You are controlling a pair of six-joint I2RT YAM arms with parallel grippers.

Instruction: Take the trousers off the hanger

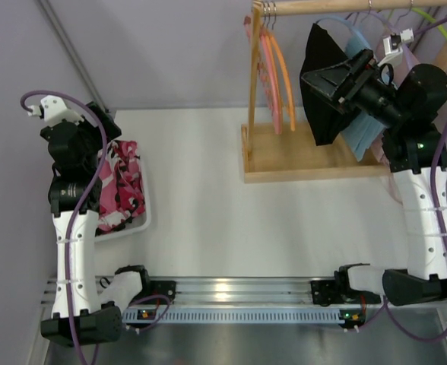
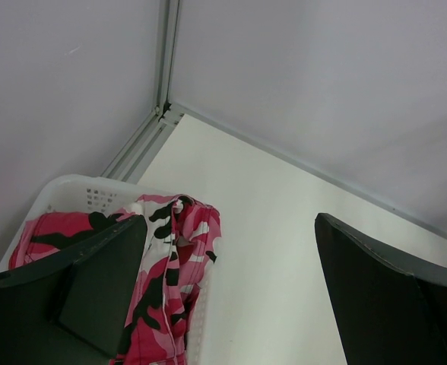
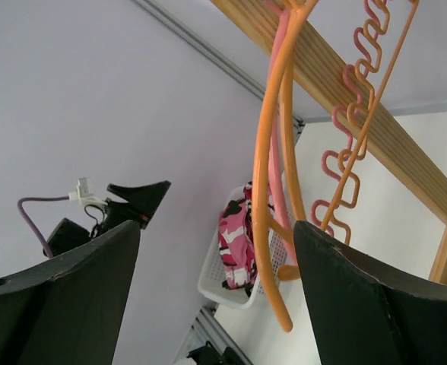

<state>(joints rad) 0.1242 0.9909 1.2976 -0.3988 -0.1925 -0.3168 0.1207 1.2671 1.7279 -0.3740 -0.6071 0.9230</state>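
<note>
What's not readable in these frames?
Top view: the right arm covers part of the black trousers; hung or freed, cannot tell.
Left wrist view: the fingers hide part of the camouflage trousers and basket.
Top view: the frame edge cuts off the rack at its right end.

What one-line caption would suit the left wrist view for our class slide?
Open left gripper hovers over the pink camouflage trousers lying in a white basket.
</note>
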